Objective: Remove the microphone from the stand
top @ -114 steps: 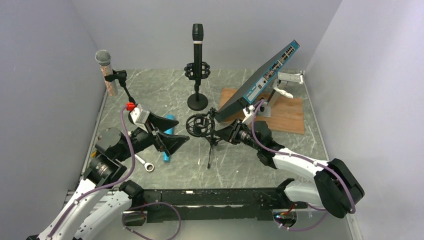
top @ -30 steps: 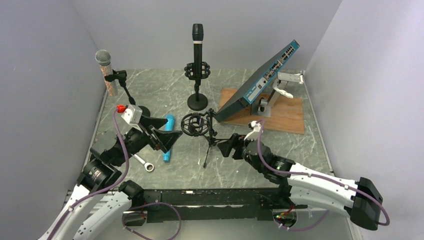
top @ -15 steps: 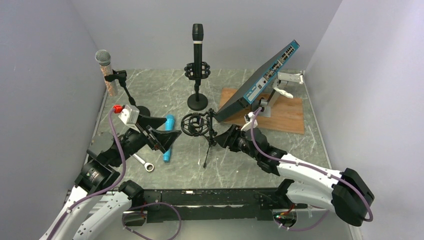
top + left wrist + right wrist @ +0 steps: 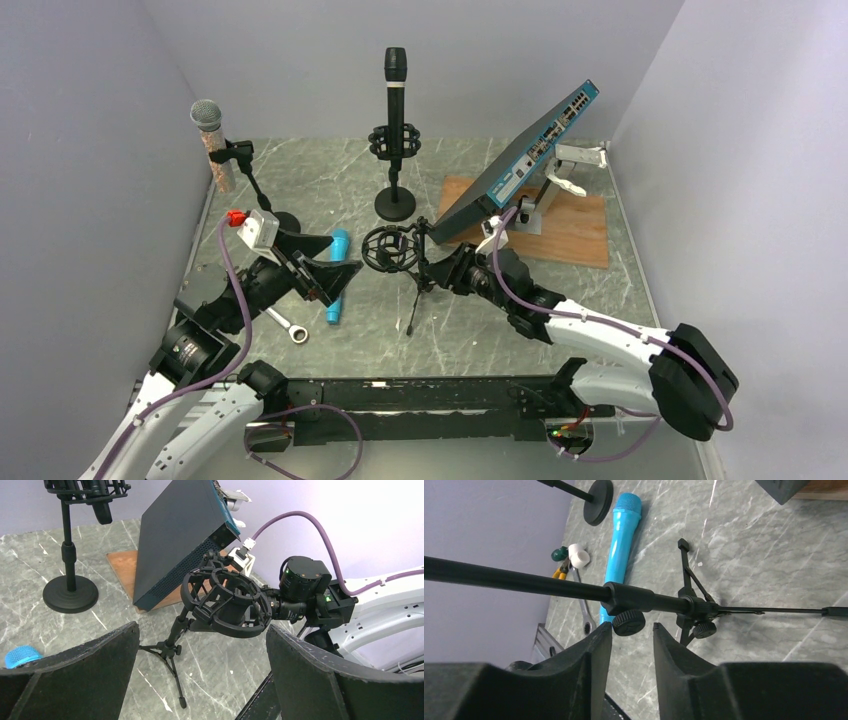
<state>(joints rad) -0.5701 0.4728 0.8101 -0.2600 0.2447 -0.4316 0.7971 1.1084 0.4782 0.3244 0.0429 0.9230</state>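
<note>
Tripod stand (image 4: 524,580) being braced, shock mount (image 4: 225,602) empty

Right gripper (image 4: 631,630) jaws stand near together at the pole; a pinch I cannot tell. Left gripper (image 4: 343,254) is spread wide. Blue microphone (image 4: 621,545) lies on the desk (image 4: 320,180) beside the stand; removal looks done, so next probably release.

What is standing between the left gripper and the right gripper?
The small tripod stand with its empty shock mount, seen in the top view and the left wrist view.
</note>
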